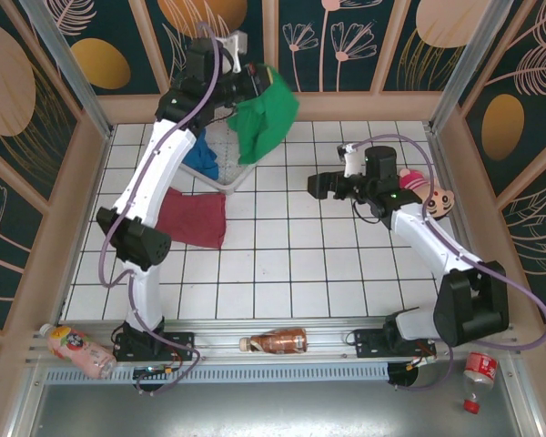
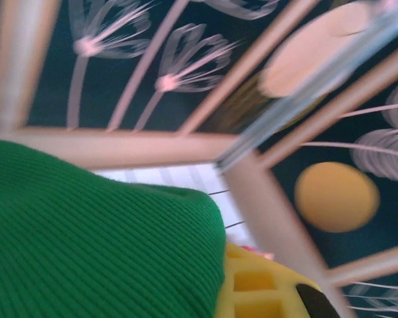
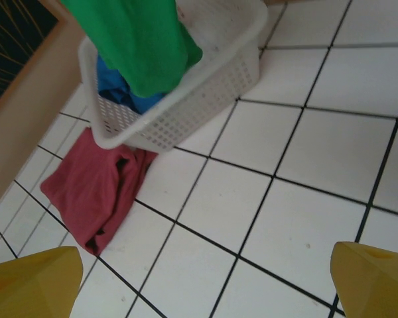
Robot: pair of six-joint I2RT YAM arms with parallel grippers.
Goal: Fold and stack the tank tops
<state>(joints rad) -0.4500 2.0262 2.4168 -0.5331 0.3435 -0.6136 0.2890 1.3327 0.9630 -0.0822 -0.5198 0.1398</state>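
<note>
- From the top camera, your left gripper (image 1: 257, 86) is raised over the far left part of the tiled table (image 1: 346, 273). It is clamped on the green tank top (image 1: 266, 123), which hangs from it above the white basket (image 1: 227, 177).
- The blue tank top (image 1: 203, 162) lies inside that basket. The maroon tank top (image 1: 193, 218) lies folded on the tiles just beside the basket's near side, toward the table's left edge.
- Your right gripper (image 1: 317, 187) hovers over the middle of the table, pointing left, with nothing in it.
- A brown bottle (image 1: 278, 341) and a pink bottle (image 1: 77, 350) lie along the near edge, and a doll (image 1: 428, 191) sits by the right edge.
- On the left wrist camera, the ribbed green tank top (image 2: 86, 245) covers the lower left and presses against a yellow finger (image 2: 252, 291) at the bottom. The cloth hides how the jaws meet.
- On the right wrist camera, the right gripper (image 3: 205, 291) stands wide, with its yellow fingertips (image 3: 33, 285) in the two bottom corners and bare tile between them.
- Ahead of it you see the basket (image 3: 186, 112), with the green tank top (image 3: 139, 40) hanging down over its opening and the blue tank top (image 3: 116, 89) inside beneath it. The maroon tank top (image 3: 96, 192) lies right against the basket's near corner.
</note>
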